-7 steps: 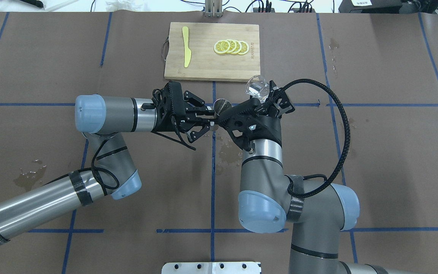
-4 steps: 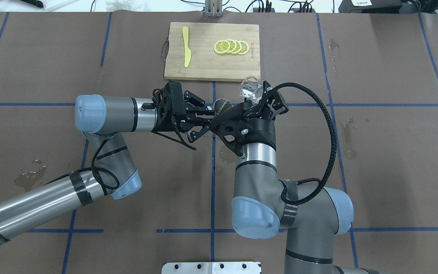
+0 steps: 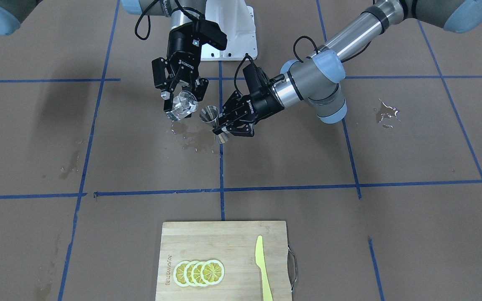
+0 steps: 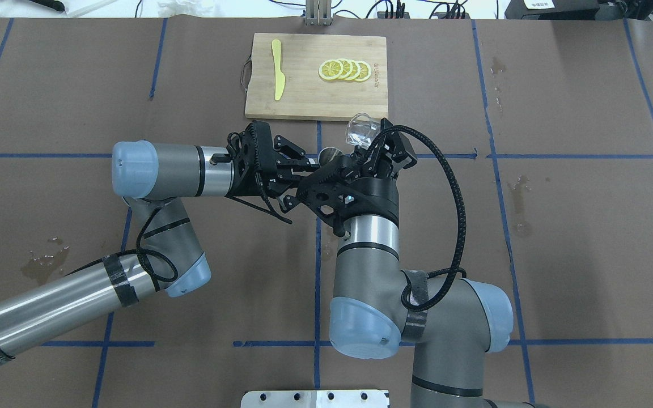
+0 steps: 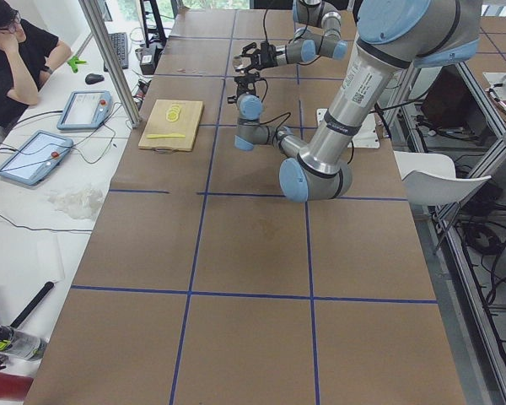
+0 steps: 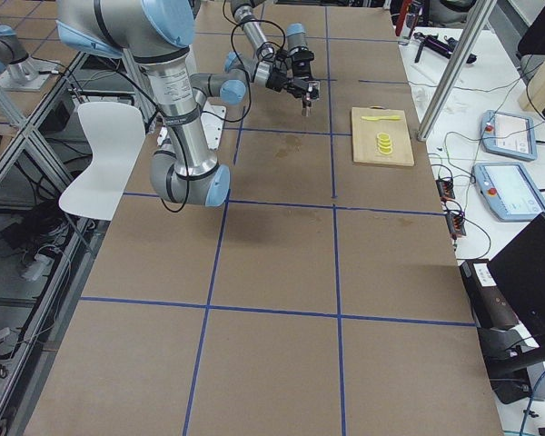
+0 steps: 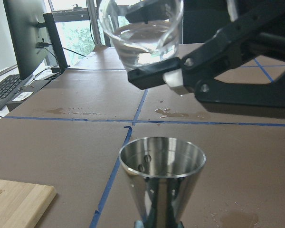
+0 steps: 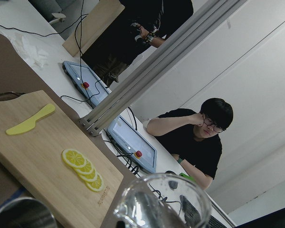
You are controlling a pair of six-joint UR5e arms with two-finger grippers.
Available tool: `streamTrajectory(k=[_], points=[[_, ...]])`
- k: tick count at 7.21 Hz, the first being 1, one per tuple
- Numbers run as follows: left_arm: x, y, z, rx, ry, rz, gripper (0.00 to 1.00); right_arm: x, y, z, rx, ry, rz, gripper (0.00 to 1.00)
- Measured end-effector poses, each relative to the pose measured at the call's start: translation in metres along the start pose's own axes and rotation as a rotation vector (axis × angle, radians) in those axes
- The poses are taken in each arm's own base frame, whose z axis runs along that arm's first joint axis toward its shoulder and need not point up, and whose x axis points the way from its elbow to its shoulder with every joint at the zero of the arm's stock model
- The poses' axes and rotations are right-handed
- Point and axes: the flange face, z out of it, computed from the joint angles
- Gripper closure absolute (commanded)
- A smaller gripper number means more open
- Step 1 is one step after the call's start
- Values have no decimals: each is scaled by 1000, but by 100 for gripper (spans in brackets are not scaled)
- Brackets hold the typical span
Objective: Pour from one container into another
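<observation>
Our left claw (image 3: 221,127) was clamped on the narrow waist of the jigger (image 7: 161,176), which it held upright and clear of the desk (image 4: 559,226), open mouth upward. From the left wrist view we saw nothing inside the upper cone except bright reflections on the steel. Just to its right in the overhead view hung the tumbler (image 7: 147,54), higher than the jigger's rim and apart from it. It was tipped somewhat, and we saw no stream leaving it. Its clear walls glinted, and a shallow pool of water (image 7: 137,35) lay in it. Our right claw (image 3: 181,97) was closed on the tumbler from both sides, and its black fingers passed very near the left claw. We judged the chief danger to be a miss: the tumbler's rim was far wider than the jigger's mouth, so tilting further before the lip stood squarely over the cone would send water down the steel and onto the desk, where wet patches (image 3: 191,140) lay beneath. We also feared the crowded fingers might knock the jigger askew, and smooth glass could slip in the grip as it turned.
</observation>
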Motion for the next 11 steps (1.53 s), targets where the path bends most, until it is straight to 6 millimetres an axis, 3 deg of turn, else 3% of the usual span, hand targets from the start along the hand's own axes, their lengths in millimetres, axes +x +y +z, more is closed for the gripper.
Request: streamTrajectory(k=[5, 11], points=[[0, -1, 0, 3, 0, 0, 100, -16, 4, -3, 5, 23, -67, 100], [0, -1, 0, 2, 0, 0, 100, -17, 0, -3, 13, 61, -256, 100]])
